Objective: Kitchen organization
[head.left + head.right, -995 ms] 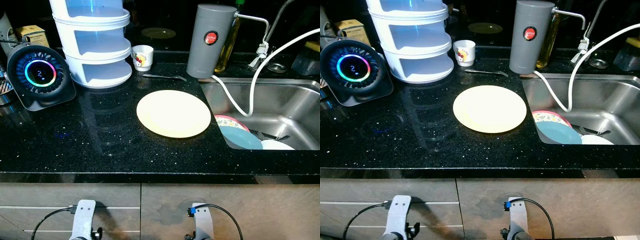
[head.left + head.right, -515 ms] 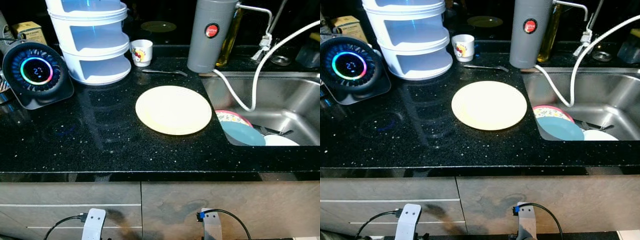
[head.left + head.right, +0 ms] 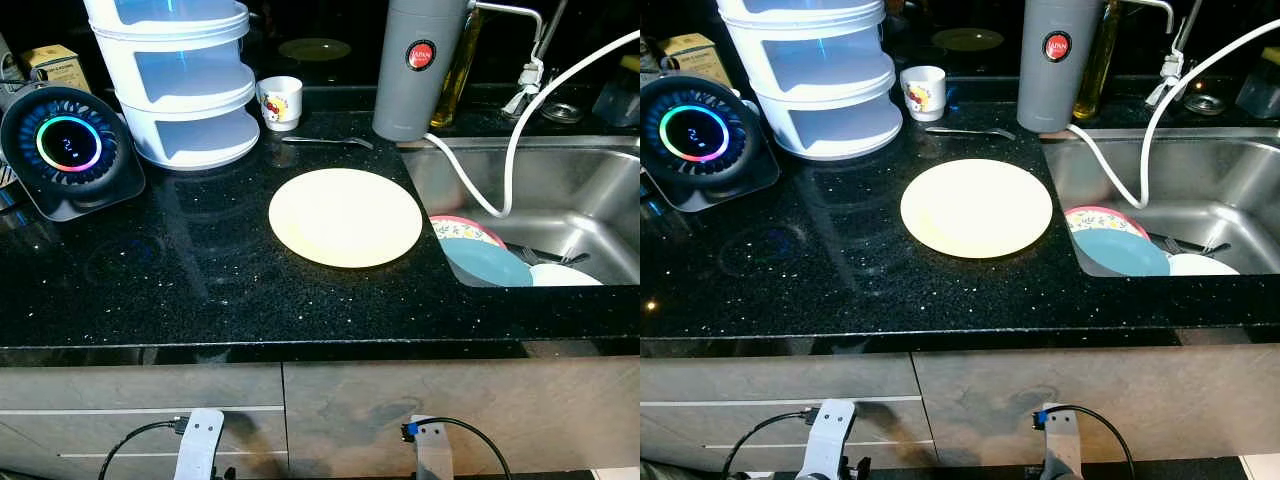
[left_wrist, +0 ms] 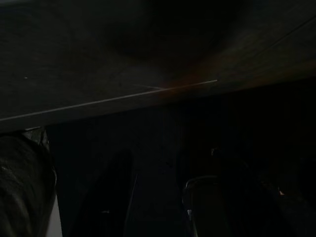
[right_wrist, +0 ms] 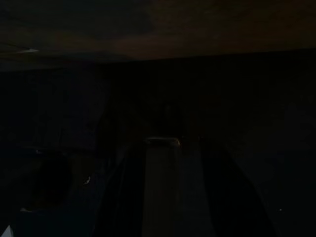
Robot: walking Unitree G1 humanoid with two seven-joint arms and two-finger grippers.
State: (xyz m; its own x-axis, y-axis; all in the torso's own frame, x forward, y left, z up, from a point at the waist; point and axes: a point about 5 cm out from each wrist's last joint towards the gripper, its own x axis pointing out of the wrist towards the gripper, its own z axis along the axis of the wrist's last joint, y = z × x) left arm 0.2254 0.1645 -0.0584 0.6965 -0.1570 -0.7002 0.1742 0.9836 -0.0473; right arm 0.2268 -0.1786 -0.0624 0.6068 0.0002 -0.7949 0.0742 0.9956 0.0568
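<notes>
A black speckled worktop (image 3: 200, 280) is seen from above, with a steel sink (image 3: 560, 190) set into its right side. A pale yellow plate (image 3: 345, 217) lies flat on the worktop, just beside the sink's near-left corner. Behind it a fork (image 3: 325, 141) lies on the worktop, and a small white cup (image 3: 280, 102) stands beyond that. A white three-tier container (image 3: 185, 80) stands at the back left, with a black round device with a glowing coloured ring (image 3: 68, 148) beside it. A grey cylinder with a red badge (image 3: 412, 65) stands at the sink's back-left corner; a white hose (image 3: 520, 130) curves into the basin. In the sink a patterned plate (image 3: 462, 229), a blue plate (image 3: 490, 266) and a white plate (image 3: 565, 276) are stacked overlapping.

Both arms hang low in front of the cabinet fronts (image 3: 300, 410). Left end effector and right end effector: wrist views too dark, finger spacing cannot be told.
</notes>
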